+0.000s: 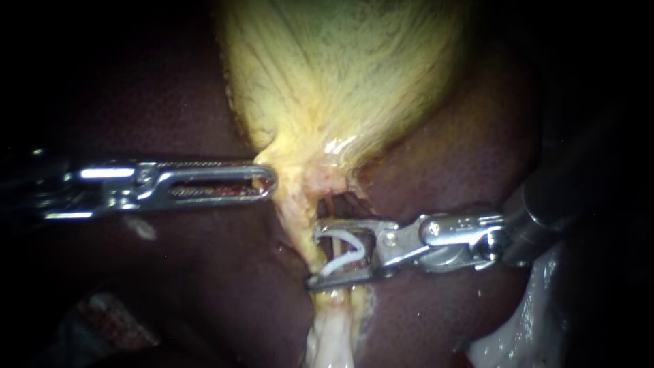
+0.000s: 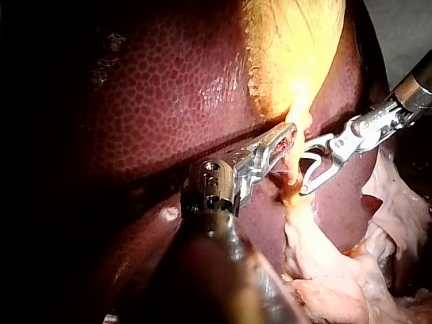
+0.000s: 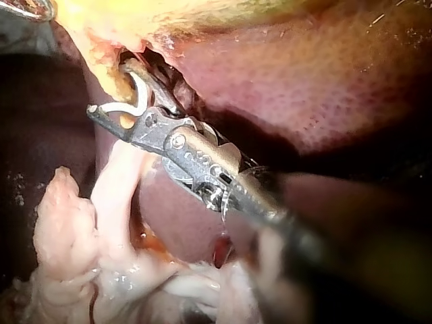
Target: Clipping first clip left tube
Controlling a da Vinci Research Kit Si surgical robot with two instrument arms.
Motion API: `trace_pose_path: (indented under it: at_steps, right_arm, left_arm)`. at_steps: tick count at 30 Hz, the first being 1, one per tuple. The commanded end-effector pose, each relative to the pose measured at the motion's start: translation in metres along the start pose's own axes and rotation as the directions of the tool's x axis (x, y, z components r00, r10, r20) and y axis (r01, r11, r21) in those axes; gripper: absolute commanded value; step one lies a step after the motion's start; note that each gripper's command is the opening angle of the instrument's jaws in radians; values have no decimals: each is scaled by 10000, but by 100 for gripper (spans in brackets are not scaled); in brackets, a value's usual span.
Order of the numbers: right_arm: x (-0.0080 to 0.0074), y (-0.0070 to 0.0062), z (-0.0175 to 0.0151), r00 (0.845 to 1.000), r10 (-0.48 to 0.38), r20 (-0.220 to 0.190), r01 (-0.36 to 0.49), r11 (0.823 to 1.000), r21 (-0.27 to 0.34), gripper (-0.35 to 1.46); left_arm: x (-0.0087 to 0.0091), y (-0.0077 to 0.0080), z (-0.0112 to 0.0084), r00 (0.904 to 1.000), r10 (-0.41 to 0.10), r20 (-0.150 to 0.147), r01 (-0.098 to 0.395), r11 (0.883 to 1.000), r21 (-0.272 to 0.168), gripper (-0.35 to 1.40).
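- Endoscope view: the left instrument [image 1: 267, 182] shows only the flat, slotted face of its jaws, so its grip cannot be judged from here. Its tip touches the yellow neck of the gallbladder [image 1: 340, 75].
- The right instrument [image 1: 315, 255] has its jaws wide apart, each bearing on one arm of an open white clip [image 1: 360, 251] seated between them.
- The left tube [image 1: 302, 235], a yellow-coated strand, runs from the neck just beside the left tip and crosses the mouth of the right jaws at their tips.
- Thin orange strands [image 1: 332, 203] show just beyond the right instrument's upper jaw. Dark liver [image 1: 449, 150] lies behind both instruments.
- Left wrist view: here the left instrument [image 2: 289, 137] is seen side-on, which the endoscope does not give. Its two jaws are clamped together on a reddish-yellow bit of the gallbladder's neck.
- Just ahead of that tip, the right instrument [image 2: 304, 172] turns its gaping mouth toward it, with the tube between the two. The clip is hard to tell from the metal in this view.
- Pale tissue [image 2: 324, 263] spreads out ahead of and under the left shaft.
- Right wrist view: this is the nearest look at the clip [image 3: 140, 91], a white curve bowed between the spread jaws of the right instrument [image 3: 108, 86].
- The tube crosses the mouth near the tips and passes behind one jaw, and an orange spot of it shows between the clip and that jaw. I cannot tell whether it sits fully inside the clip.
- The pale tissue hangs under the jaws.
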Motion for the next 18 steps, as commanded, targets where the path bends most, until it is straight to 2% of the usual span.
trace_pose_path:
  at_steps: [1,8,18]
  right_arm:
    - [0,0,2,10000,-56,1,56,10000,-13,58]
    - [-3,-1,10,10000,-90,13,90,10000,23,58]
    - [-11,-14,26,9996,-251,131,240,9963,822,55]
  left_arm:
    - [0,0,0,10000,7,7,-7,10000,11,-5]
    - [-1,-1,5,10000,-2,20,2,10000,-10,-5]
    - [-4,-3,12,10000,-20,35,20,10000,-32,-5]
